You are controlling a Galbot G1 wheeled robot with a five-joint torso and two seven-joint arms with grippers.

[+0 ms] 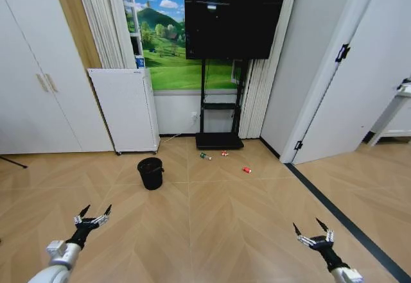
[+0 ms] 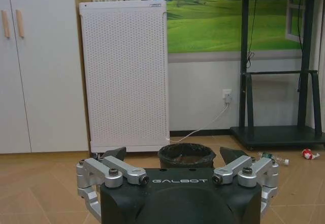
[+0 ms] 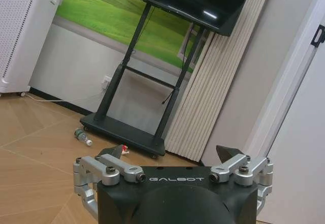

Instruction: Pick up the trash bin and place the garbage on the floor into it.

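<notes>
Trash bin (image 1: pixel 150 172): stood upright on the floor (image 1: pixel 212 219), near the white panel (image 1: pixel 125 110).
Litter: a bottle (image 1: pixel 205 156) and a red can (image 1: pixel 246 169) are seen beyond the bin.
Left hand (image 1: pixel 92 216): held low, fingers spread.
Right hand (image 1: pixel 313 235): held low, fingers spread.

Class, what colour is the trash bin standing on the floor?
Black, with a black bag liner; the trash bin shows best in the head view.

Hiding the lower part of the trash bin (image 2: pixel 186 155) behind the left claw (image 2: pixel 172 159); leaving floor litter (image 1: pixel 246 169) large enough to identify

Matt black trash bin (image 1: pixel 150 172), apparently plastic; wood-look floor (image 1: pixel 212 219)
</notes>
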